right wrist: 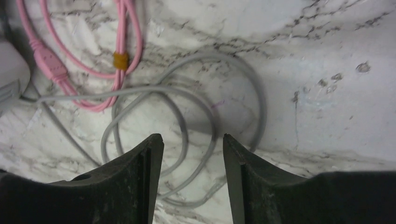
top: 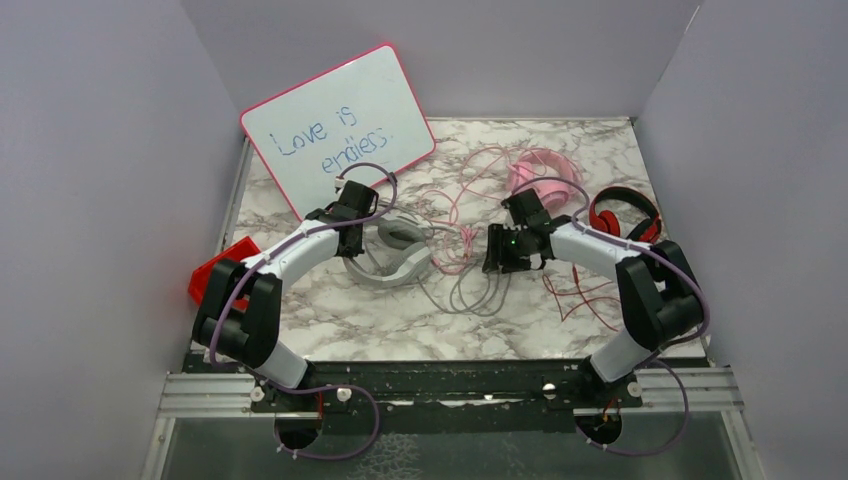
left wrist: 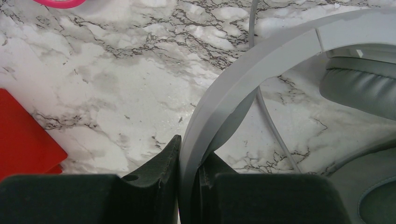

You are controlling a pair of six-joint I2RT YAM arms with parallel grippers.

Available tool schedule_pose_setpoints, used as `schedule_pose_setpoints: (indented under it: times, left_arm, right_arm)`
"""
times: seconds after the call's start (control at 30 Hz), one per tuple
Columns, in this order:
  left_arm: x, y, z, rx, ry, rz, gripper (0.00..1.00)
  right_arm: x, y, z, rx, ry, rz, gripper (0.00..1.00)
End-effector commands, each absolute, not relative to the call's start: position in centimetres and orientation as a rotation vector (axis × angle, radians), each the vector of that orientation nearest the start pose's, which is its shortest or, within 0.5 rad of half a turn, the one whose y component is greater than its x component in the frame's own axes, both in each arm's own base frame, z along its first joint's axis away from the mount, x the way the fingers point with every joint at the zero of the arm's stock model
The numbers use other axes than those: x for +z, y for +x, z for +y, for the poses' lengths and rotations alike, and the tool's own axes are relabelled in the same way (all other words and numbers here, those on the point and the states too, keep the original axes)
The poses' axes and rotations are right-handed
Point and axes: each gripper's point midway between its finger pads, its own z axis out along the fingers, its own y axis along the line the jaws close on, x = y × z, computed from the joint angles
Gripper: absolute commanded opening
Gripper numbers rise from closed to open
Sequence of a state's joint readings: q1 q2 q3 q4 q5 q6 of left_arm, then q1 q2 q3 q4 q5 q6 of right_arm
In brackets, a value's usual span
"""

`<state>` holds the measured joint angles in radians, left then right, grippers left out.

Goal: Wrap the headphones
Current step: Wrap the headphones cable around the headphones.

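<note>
The grey headphones [top: 395,262] lie left of the table's middle. My left gripper [top: 357,228] is shut on their headband [left wrist: 261,65], which runs up between the fingers [left wrist: 189,156]; a grey ear cushion [left wrist: 359,88] shows at the right. Their grey cable [top: 478,292] lies in loose loops [right wrist: 259,100] on the marble. My right gripper [top: 505,255] hangs open over those loops [right wrist: 192,140], holding nothing. The pink headphones [top: 545,178] and the red-and-black headphones [top: 625,212] rest at the back right.
A pink-framed whiteboard [top: 340,125] leans at the back left. A red object [top: 215,272] sits at the left table edge [left wrist: 23,135]. A pink cable [top: 465,205] with an orange tie [right wrist: 120,59] and a thin red cable [top: 580,295] sprawl across the marble.
</note>
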<state>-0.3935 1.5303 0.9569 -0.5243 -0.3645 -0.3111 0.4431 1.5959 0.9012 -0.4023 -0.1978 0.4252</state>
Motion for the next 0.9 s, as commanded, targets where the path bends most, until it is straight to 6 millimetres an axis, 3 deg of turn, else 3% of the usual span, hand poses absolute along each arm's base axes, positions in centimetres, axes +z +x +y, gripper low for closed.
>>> schedule_pose_setpoints:
  times: [0.0,0.13,0.33,0.47,0.53,0.57,0.6,0.7,0.8,0.87]
  left_arm:
    - [6.8,32.5,-7.8,0.218,-0.021,2.537,0.00]
    - [6.9,32.5,-7.9,0.213,-0.024,2.533,0.00]
    - [7.0,32.5,-7.8,0.215,-0.028,2.528,0.00]
    - [7.2,32.5,-7.8,0.216,-0.024,2.525,0.00]
    - [7.2,32.6,-7.8,0.213,-0.025,2.523,0.00]
    - [7.2,32.6,-7.8,0.210,-0.026,2.524,0.00]
    - [7.2,32.6,-7.9,0.204,-0.028,2.523,0.00]
    - [7.3,32.7,-7.9,0.204,-0.031,2.518,0.00]
    - [8.0,32.9,-7.9,0.197,-0.054,2.495,0.00]
    - [8.4,33.2,-8.0,0.174,-0.086,2.482,0.00]
  right_arm:
    - [2.8,31.3,18.0,0.392,-0.097,2.645,0.46]
    - [1.2,31.1,16.9,0.201,-0.092,2.703,0.34]
    - [-1.5,30.2,15.3,-0.117,-0.074,2.742,0.34]
    - [-2.5,30.5,15.8,-0.106,-0.118,2.740,0.33]
    - [-2.5,30.7,16.2,-0.081,-0.134,2.728,0.22]
    - [-2.4,30.9,16.5,-0.062,-0.152,2.719,0.07]
    - [-2.1,31.1,17.0,-0.036,-0.179,2.704,0.01]
    - [1.0,31.3,17.7,0.008,-0.254,2.611,0.00]
    - [6.4,30.7,19.0,0.140,-0.344,2.493,0.00]
    - [9.8,29.3,21.2,0.329,-0.500,2.403,0.00]
